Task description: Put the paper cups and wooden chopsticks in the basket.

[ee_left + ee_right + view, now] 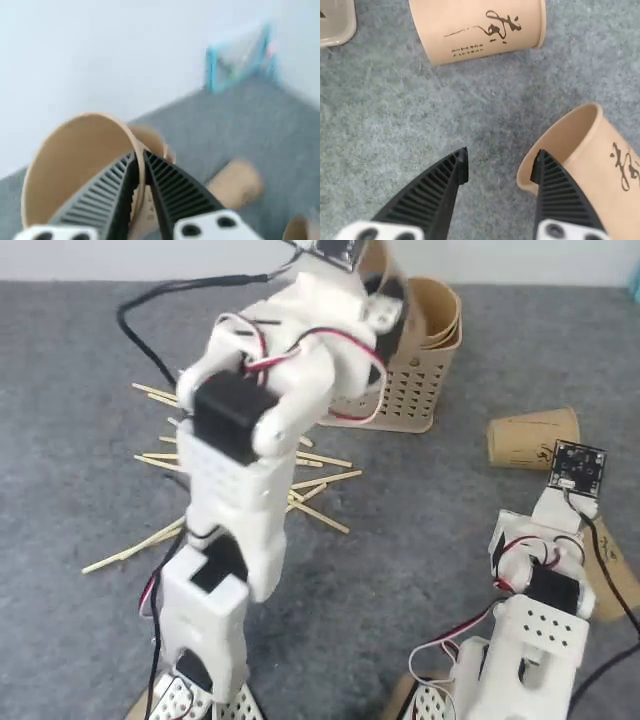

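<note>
Two cups down, one cup aloft

Nearest, by the table's right edge: right gripper (501, 157) spread wide over the grey nap. One finger at the rim of the near cup (580, 150), which lies on its side with the mouth toward the jaws; touching or not, cannot tell. Just beyond, a second fallen cup (480, 30), also on its side, near the basket (405, 400) but not touching it. Toward the table's middle and left, wooden chopsticks (330, 480) strewn in a loose heap, thin pale sticks crossing one another. Farthest, at the far edge: that basket, beige and perforated, with nested cups (440, 315) already inside. Above it, as far as can be told, the left gripper (140, 157), pinched narrow on the wall of the held cup (75, 160), one finger inside and one outside.

Handling, by judgement only:
- **Cups:** thin tan paper, light, tapered, easily crushed, prone to roll. Best taken lightly at the stiffer rolled rim, one finger inside the mouth.
- **Chopsticks:** rigid and slim, lying flat on the felt-like cover. Likely to slip or pivot unless pinched across the middle.
</note>
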{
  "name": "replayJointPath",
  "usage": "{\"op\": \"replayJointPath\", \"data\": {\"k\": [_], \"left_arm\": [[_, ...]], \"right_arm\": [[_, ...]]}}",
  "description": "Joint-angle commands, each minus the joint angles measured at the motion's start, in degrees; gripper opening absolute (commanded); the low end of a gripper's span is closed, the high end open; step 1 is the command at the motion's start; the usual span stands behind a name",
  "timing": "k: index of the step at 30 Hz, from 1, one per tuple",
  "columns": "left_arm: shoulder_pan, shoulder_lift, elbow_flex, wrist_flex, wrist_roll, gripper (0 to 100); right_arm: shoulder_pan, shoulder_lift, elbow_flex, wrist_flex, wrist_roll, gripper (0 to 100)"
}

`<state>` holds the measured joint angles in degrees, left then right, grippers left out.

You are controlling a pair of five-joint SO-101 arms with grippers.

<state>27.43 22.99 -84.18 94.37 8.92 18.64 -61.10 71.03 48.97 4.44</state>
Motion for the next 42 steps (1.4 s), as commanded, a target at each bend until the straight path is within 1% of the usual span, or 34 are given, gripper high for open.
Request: {"op": "replayJointPath", "data": {"k": [1, 4, 8, 12, 16, 19, 23, 30, 40, 42], "left_arm": [[0.44, 4.31, -5.32, -11.43, 2.81, 1], [0.53, 7.21, -2.95, -16.00, 2.55, 1], [0.70, 10.64, 0.48, -21.01, -0.09, 1], [0.35, 14.59, 3.03, -29.63, -0.62, 1], [0.35, 17.49, 3.03, -32.79, -2.02, 1], [0.18, 18.81, 3.03, -32.88, -5.27, 1], [-1.67, 19.25, 3.03, -32.35, -7.65, 1], [-2.20, 19.25, 3.03, -27.34, -16.53, 1], [0.00, 19.25, 4.62, -22.07, -21.27, 2], [0.62, 18.73, 4.62, -20.40, -21.27, 6]], "right_arm": [[-0.57, -1.63, -0.35, -1.19, -0.35, 22.0], [-0.66, -1.63, -0.26, -1.19, -0.26, 22.0], [-0.75, -1.63, -0.26, -1.19, -0.26, 22.0], [-0.75, -1.63, -0.18, -1.19, -0.26, 22.0], [-0.75, -1.63, -0.18, -1.19, -0.26, 22.0], [-0.75, -1.63, -0.18, -1.19, -0.26, 22.0], [-0.75, -1.63, -0.18, -1.19, -0.26, 22.0], [-0.75, -1.63, -0.18, -1.19, -0.26, 22.0], [-0.75, -1.63, -0.18, -1.10, -0.26, 22.0], [-0.75, -1.63, -0.18, -0.75, -0.26, 22.0]]}}
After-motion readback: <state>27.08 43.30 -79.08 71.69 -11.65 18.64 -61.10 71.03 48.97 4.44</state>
